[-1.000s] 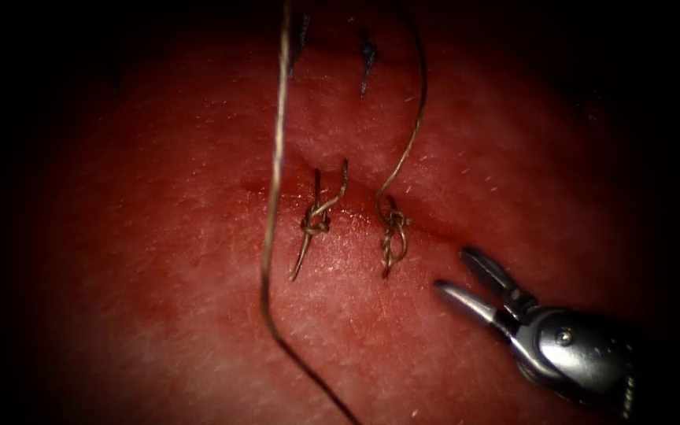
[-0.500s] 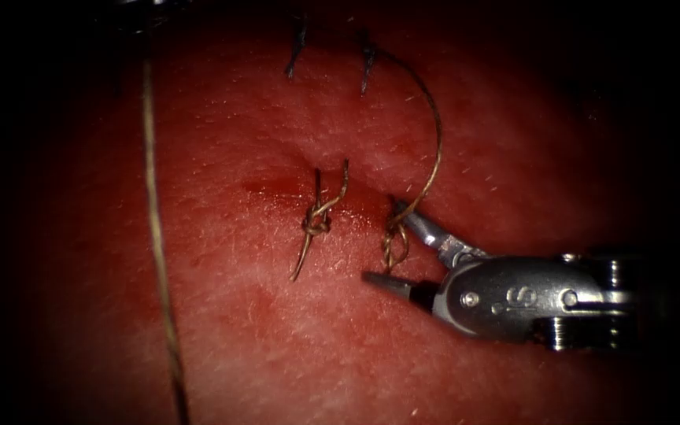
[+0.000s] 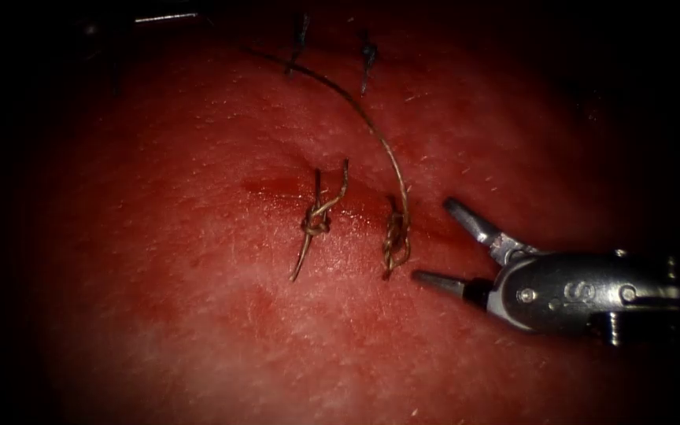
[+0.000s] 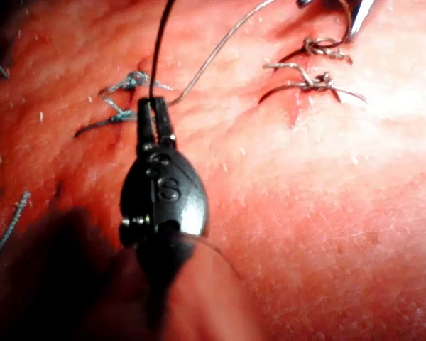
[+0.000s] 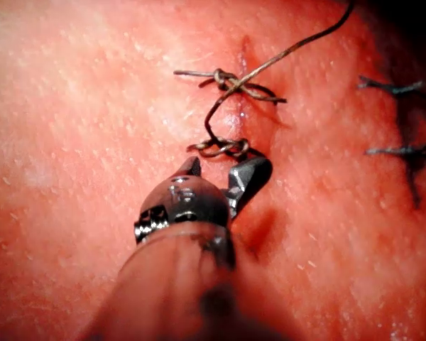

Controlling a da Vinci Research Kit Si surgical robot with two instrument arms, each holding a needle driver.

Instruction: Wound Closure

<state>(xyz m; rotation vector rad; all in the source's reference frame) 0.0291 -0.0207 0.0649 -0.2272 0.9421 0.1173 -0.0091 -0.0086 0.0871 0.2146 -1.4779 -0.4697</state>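
Fingers of the right arm's silver wristed needle driver (image 3: 442, 244) stand spread and grasp nothing in the endoscope view, its tips pointing toward nine and ten o'clock at the brown knotted stitch on the right (image 3: 395, 236), which lies just beside them at nine o'clock. From that knot a long brown thread (image 3: 371, 130) arcs away toward eleven o'clock, its long axis running from the cut up to the dark far edge; a second brown knotted stitch with short cut ends (image 3: 316, 220) sits further left on the red wet tissue (image 3: 198, 315). Against the picture half a second ago, the right tool has backed off toward three o'clock, clear of the thread it straddled, and the thread now leans left instead of bowing right. Seen from the left wrist, the left arm's dark needle driver (image 4: 157, 106) is clenched on the thread well away from both knots, beside old blue stitches (image 4: 124, 89). Seen from the right wrist, the open right tool sits just short of the nearer knot (image 5: 224, 147). No needle can be made out.
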